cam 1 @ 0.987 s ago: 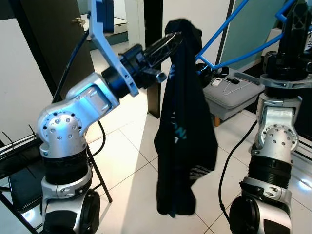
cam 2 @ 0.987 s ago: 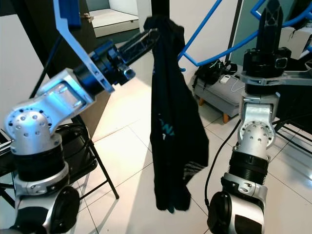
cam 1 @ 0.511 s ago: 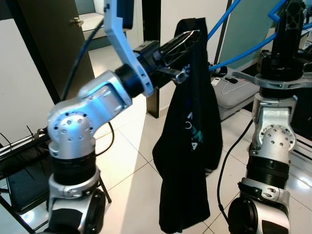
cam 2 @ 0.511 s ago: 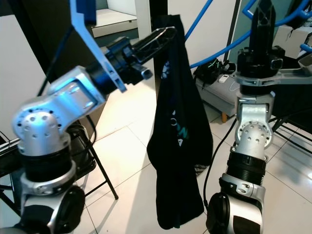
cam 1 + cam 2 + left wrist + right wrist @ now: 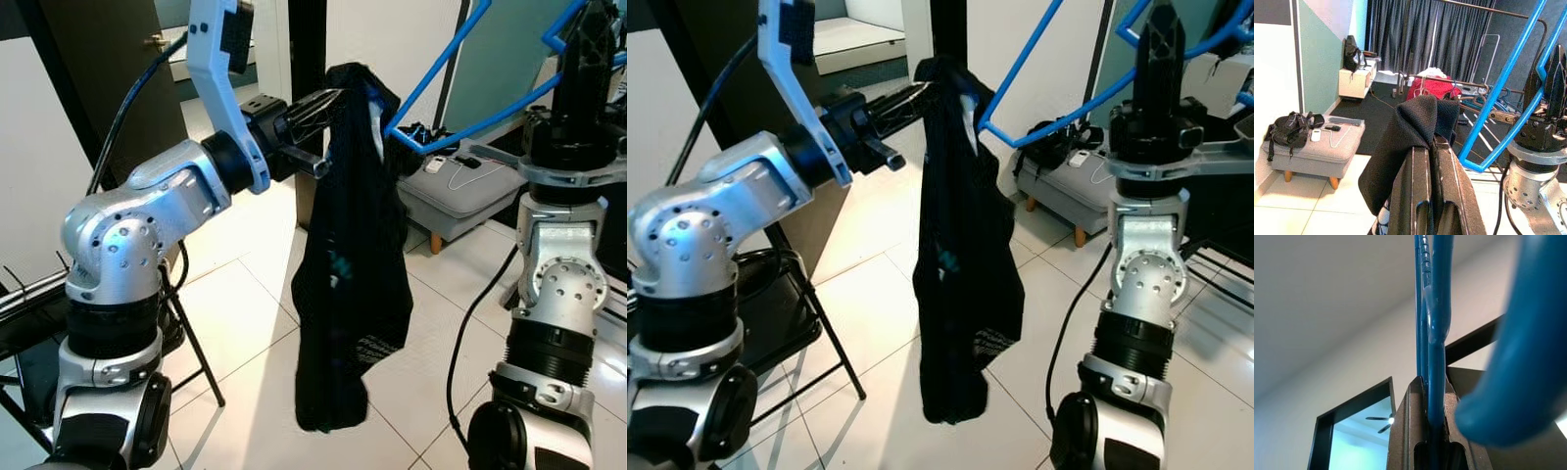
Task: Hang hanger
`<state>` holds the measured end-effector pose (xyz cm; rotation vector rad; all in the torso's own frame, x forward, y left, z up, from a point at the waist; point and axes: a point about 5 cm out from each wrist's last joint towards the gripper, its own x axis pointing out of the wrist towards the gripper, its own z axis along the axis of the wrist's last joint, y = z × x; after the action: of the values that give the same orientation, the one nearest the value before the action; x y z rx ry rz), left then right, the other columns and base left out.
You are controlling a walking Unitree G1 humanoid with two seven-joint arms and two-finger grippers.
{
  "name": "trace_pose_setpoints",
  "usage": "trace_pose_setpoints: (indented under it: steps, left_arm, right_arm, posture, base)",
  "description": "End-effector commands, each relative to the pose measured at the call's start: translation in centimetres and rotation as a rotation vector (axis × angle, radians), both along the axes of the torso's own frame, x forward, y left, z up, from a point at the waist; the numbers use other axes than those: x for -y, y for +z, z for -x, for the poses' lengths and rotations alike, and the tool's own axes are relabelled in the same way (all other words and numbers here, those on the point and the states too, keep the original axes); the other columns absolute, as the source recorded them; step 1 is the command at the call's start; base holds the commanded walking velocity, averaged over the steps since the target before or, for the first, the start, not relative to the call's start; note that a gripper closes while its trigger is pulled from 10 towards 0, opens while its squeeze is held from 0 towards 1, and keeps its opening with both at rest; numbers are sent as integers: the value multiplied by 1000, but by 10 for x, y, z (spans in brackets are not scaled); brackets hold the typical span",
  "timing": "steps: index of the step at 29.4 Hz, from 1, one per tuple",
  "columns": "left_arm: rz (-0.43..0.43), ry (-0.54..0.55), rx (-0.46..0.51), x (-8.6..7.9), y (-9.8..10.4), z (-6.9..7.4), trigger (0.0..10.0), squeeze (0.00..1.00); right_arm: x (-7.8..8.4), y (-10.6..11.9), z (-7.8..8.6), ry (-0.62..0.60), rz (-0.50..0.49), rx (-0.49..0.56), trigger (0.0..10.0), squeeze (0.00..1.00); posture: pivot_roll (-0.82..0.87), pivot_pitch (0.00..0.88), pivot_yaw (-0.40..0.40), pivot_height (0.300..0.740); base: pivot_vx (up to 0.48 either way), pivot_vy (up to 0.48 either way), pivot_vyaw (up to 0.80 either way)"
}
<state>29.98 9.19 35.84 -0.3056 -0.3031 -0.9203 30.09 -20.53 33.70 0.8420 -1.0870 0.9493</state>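
The dark garment [image 5: 348, 255] is the landmark here. It hangs in mid-air above the pale tiled floor [image 5: 260, 333], long and limp, with a small patch of light print near its middle and another near its lower edge. Its top is bunched over the tips of the left gripper [image 5: 333, 98], which reaches in from the garment's left side; the left wrist view shows the two black fingers [image 5: 1415, 191] pressed narrowly together, with the cloth draped over and pinched at their tips.

The blue hanger [image 5: 441, 78] sits just to the right of the garment's top. One corner of its frame lies right beside the collar area, close to touching the cloth, though whether it is inside the garment cannot be told. From that corner its blue bars run up and away to the right, toward the right gripper [image 5: 1159, 39], which stands upright well to the right of the garment. In the right wrist view the thin blue bar [image 5: 1435, 357] runs straight down between the right gripper's fingers, which are clamped narrowly on it.

Behind the garment, to its right, a grey padded stool [image 5: 460, 196] stands on the floor with a black bag [image 5: 1288, 132] and some small items lying on top. To the garment's lower left stands a black folding chair [image 5: 29, 323].
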Motion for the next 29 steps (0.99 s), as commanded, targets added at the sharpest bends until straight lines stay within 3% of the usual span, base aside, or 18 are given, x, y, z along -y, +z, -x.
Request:
trace_pose_setpoints:
  steps: [1,11,19,21,29]
  left_arm:
    - [-7,9,45,-2,7,2,10000,0]
    - [2,-6,66,-8,6,8,10000,0]
    - [1,3,93,-16,6,10,10000,0]
    - [18,11,107,-22,8,12,10000,0]
    - [35,7,123,-29,10,15,10000,0]
  right_arm:
    - [1,4,5,10,1,27,10000,0]
    - [-1,3,3,11,30,21,10000,0]
    - [-3,-7,-1,-53,181,-25,10000,0]
    - [0,-17,-1,-100,298,-54,10000,0]
    - [11,-15,8,-122,339,-50,10000,0]
  posture:
    - [40,13,27,740]
    - [43,5,22,740]
    - [43,3,20,740]
    - [36,8,21,740]
    - [31,12,27,740]
  base:
    - [0,0,0]
    - [0,0,0]
    - [0,0,0]
    - [0,0,0]
    - [0,0,0]
